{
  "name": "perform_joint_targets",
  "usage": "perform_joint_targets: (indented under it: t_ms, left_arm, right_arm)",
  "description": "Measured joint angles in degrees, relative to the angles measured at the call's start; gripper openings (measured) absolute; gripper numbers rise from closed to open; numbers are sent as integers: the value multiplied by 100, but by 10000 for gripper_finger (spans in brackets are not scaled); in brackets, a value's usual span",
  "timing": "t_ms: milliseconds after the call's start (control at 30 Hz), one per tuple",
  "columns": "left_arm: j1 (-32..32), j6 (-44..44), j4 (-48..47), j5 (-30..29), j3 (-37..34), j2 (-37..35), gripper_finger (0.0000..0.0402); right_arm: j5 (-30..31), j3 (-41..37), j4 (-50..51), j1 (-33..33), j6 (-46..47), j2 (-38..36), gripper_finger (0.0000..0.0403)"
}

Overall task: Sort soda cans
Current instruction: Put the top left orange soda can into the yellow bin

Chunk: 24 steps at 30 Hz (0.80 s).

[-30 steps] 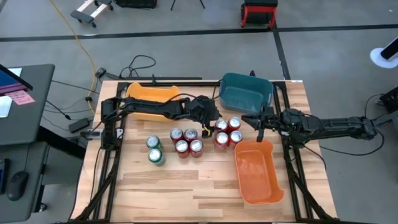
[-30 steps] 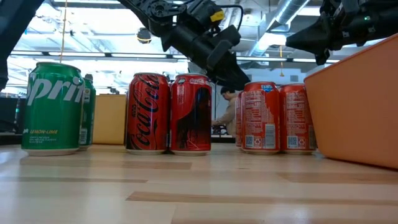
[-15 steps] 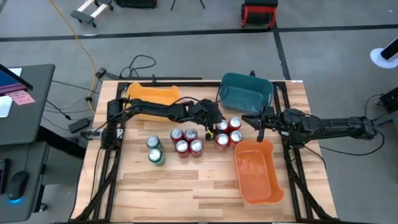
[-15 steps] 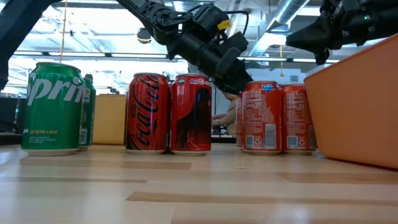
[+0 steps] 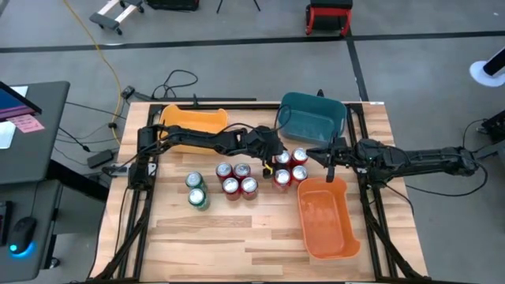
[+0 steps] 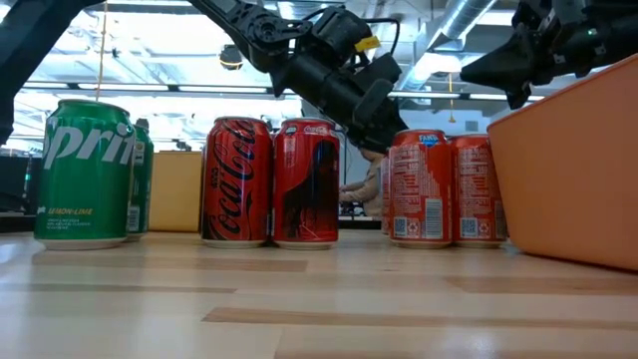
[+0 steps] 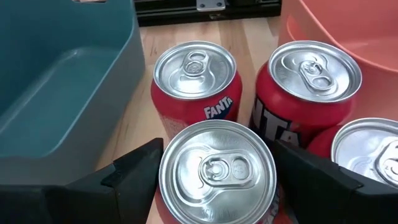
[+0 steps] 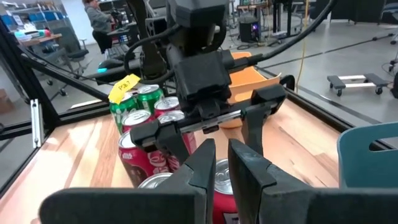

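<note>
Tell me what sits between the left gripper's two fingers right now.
In the left wrist view, a red metal Fanta can with a silver top stands between the left gripper's open fingers, one on each side. The high view shows it in the right-hand cluster.

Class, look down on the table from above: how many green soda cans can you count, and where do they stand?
2. Both green metal soda cans stand touching on the table's left part: one behind, one in front, left of the red cans. None seems hidden.
</note>
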<state>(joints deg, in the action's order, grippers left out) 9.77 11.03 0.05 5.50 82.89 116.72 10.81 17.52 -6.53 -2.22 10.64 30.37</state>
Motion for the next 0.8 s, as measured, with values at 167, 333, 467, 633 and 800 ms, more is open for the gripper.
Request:
perform_joint_targets:
  t_ms: [167,333,467,633,800]
  left_arm:
    - [-1,-335,9,-61,-2,-3,293]
    - [-1,-686,-33,-84,-7,-21,293]
    - [1,-701,-74,-79,-7,-22,293]
    - [0,-616,-400,-132,-4,-27,293]
    - [-1,-629,-536,-282,-2,-34,282]
  right_arm:
    - [0,0,-4,-12,1,0,68]
    - [0,0,29,-28,1,0,68]
    - [0,0,29,-28,2,0,68]
    - [0,0,32,-28,83,0,68]
    - [0,0,36,-28,93,0,68]
